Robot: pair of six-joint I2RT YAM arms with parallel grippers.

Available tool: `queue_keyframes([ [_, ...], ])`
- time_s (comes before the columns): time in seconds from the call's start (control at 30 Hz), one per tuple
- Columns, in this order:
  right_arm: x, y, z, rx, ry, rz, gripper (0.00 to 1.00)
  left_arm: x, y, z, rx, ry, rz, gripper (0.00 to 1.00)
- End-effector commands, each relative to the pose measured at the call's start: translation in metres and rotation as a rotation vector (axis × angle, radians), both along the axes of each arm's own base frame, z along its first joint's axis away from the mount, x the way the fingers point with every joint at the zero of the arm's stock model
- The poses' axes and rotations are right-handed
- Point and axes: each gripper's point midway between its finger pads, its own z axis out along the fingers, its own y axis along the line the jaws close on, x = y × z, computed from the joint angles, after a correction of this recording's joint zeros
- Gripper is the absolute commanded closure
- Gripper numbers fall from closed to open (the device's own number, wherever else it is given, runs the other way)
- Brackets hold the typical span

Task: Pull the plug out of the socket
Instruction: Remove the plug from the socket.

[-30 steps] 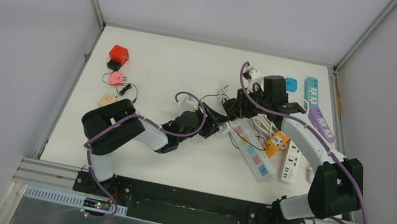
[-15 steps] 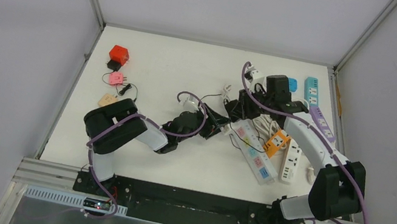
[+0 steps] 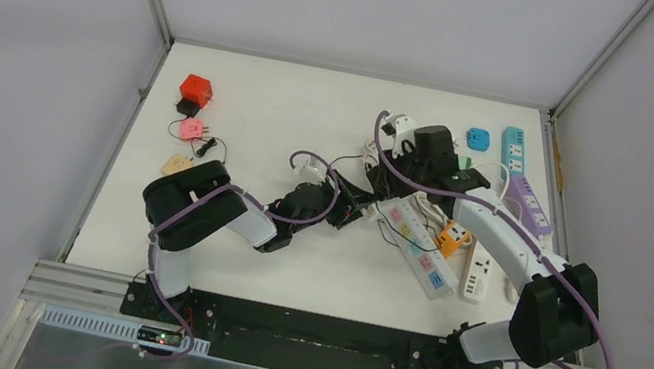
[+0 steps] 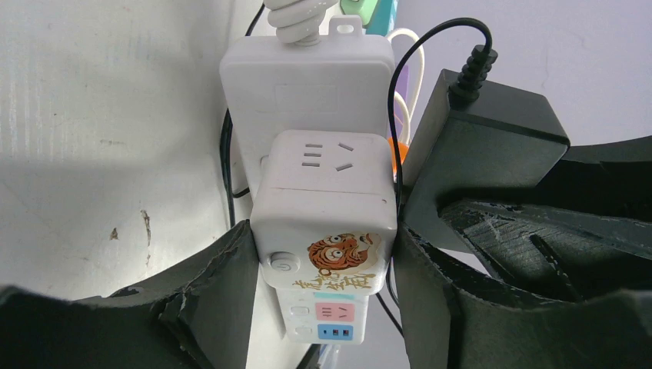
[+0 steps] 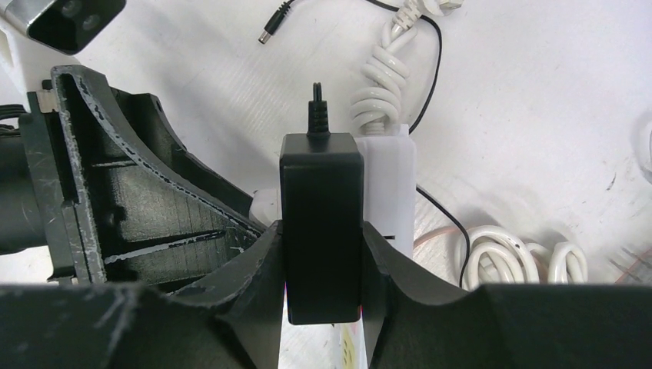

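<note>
The left gripper [image 4: 323, 257] is closed on a white socket block with a tiger sticker [image 4: 323, 204], one black finger [image 4: 219, 269] pressed against each side. This block sits on the face of a white plastic power strip [image 4: 304, 81], whose coiled white cord leaves at the far end. Just to the right of the strip is a black rectangular plug adapter [image 5: 321, 204] with a thin black cord. The right gripper [image 5: 321, 265] clamps it firmly between both fingers. From the right wrist, the adapter stands in front of the strip and hides part of it. Whether its pins are still in a socket cannot be told. From above, both grippers meet near the middle of the white table [image 3: 233, 234], towards its far side. A long white strip with coloured sockets [image 3: 416, 246] and an orange adapter [image 3: 452, 237] lie just to the right of them. A red cube [image 3: 197, 88] sits well apart at the far left.
</note>
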Motion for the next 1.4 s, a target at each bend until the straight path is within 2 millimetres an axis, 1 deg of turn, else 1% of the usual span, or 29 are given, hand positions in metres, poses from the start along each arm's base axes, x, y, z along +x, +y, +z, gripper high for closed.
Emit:
queue_keyframes([
  [0.0, -0.006, 0.046, 0.060, 0.132, -0.134, 0.142, 1.00, 0.005, 0.037, -0.068, 0.233, 0.113, 0.097, 1.00],
  [0.1, 0.008, 0.022, 0.068, 0.162, -0.114, 0.091, 1.00, 0.005, 0.040, -0.070, 0.233, 0.116, 0.101, 1.00],
  [0.2, 0.021, -0.008, 0.067, 0.209, -0.077, 0.037, 1.00, 0.006, 0.043, -0.070, 0.227, 0.113, 0.106, 1.00],
  [0.27, 0.024, -0.017, 0.068, 0.231, -0.064, 0.020, 1.00, 0.006, 0.042, -0.070, 0.222, 0.112, 0.101, 1.00],
  [0.3, 0.023, -0.017, 0.069, 0.241, -0.060, 0.020, 1.00, 0.006, 0.041, -0.070, 0.219, 0.111, 0.098, 1.00],
  [0.37, 0.019, -0.008, 0.070, 0.262, -0.050, 0.034, 1.00, 0.006, 0.037, -0.070, 0.214, 0.112, 0.086, 1.00],
  [0.5, 0.004, 0.021, 0.071, 0.266, -0.061, 0.104, 1.00, 0.007, 0.036, -0.069, 0.206, 0.106, 0.082, 1.00],
  [0.53, 0.000, 0.025, 0.072, 0.265, -0.064, 0.120, 1.00, 0.007, 0.036, -0.068, 0.205, 0.099, 0.081, 1.00],
  [0.6, 0.000, 0.026, 0.072, 0.260, -0.071, 0.127, 1.00, 0.007, 0.035, -0.064, 0.198, 0.076, 0.073, 1.00],
  [0.67, 0.003, 0.021, 0.070, 0.252, -0.077, 0.117, 1.00, 0.007, 0.031, -0.060, 0.183, 0.054, 0.057, 1.00],
  [0.77, 0.007, 0.013, 0.071, 0.263, -0.075, 0.103, 1.00, 0.007, 0.021, -0.054, 0.132, 0.019, 0.004, 1.00],
  [0.8, 0.008, 0.012, 0.071, 0.265, -0.075, 0.099, 1.00, 0.007, 0.017, -0.053, 0.109, 0.012, -0.015, 0.98],
  [0.83, 0.008, 0.010, 0.072, 0.266, -0.077, 0.095, 1.00, 0.007, 0.014, -0.050, 0.081, 0.005, -0.032, 0.94],
  [0.9, 0.010, 0.007, 0.072, 0.270, -0.077, 0.089, 1.00, 0.008, 0.012, -0.046, 0.029, 0.000, -0.047, 0.75],
  [0.93, 0.011, 0.005, 0.072, 0.271, -0.074, 0.086, 1.00, 0.007, 0.013, -0.048, 0.025, 0.004, -0.047, 0.65],
  [0.97, 0.011, 0.005, 0.071, 0.273, -0.070, 0.085, 1.00, 0.007, 0.014, -0.047, 0.025, 0.001, -0.045, 0.57],
  [1.03, 0.013, 0.002, 0.070, 0.275, -0.068, 0.080, 1.00, 0.005, 0.017, -0.045, 0.037, -0.010, -0.049, 0.48],
  [1.1, 0.014, 0.001, 0.071, 0.281, -0.066, 0.079, 1.00, 0.003, 0.020, -0.041, 0.056, -0.027, -0.053, 0.42],
  [1.17, 0.014, -0.001, 0.072, 0.286, -0.066, 0.078, 1.00, 0.002, 0.022, -0.037, 0.076, -0.045, -0.058, 0.36],
  [1.27, 0.017, -0.005, 0.071, 0.293, -0.053, 0.066, 1.00, 0.000, 0.025, -0.035, 0.102, -0.067, -0.073, 0.33],
  [1.33, 0.018, -0.008, 0.070, 0.298, -0.046, 0.061, 1.00, -0.004, 0.026, -0.034, 0.095, -0.086, -0.092, 0.24],
  [1.37, 0.018, -0.008, 0.070, 0.299, -0.045, 0.060, 1.00, -0.005, 0.028, -0.034, 0.090, -0.093, -0.093, 0.16],
])
